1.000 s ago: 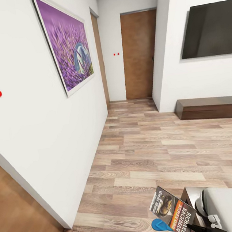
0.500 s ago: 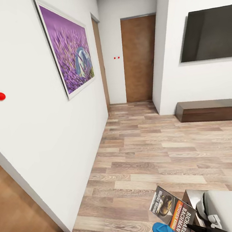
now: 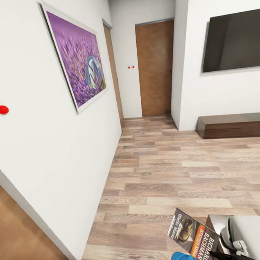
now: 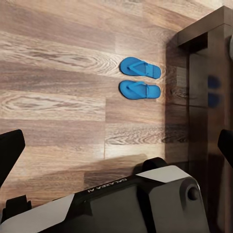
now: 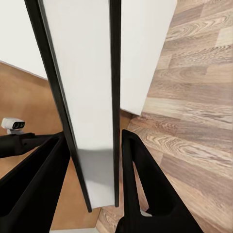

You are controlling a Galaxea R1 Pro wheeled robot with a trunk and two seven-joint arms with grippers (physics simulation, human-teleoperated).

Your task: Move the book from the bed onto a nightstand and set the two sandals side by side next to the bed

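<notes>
Bedroom plank floor [image 3: 172, 169]: sandals [image 4: 140, 77] paired by bed [image 4: 204, 97], my right gripper [image 5: 92, 160] clamps book [image 3: 194, 236], nightstand drop pending.

White walls, wood-plank floor [image 3: 173, 173], purple painting [image 3: 79, 54], dark TV [image 3: 235, 40] over a low brown cabinet [image 3: 235, 125], 1 brown door [image 3: 156, 68] down the hall.

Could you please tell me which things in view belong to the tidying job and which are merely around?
Belonging to the job: book; blue sandals, side by side on the floor.
Just around: purple picture; TV; long low cabinet; door.
</notes>
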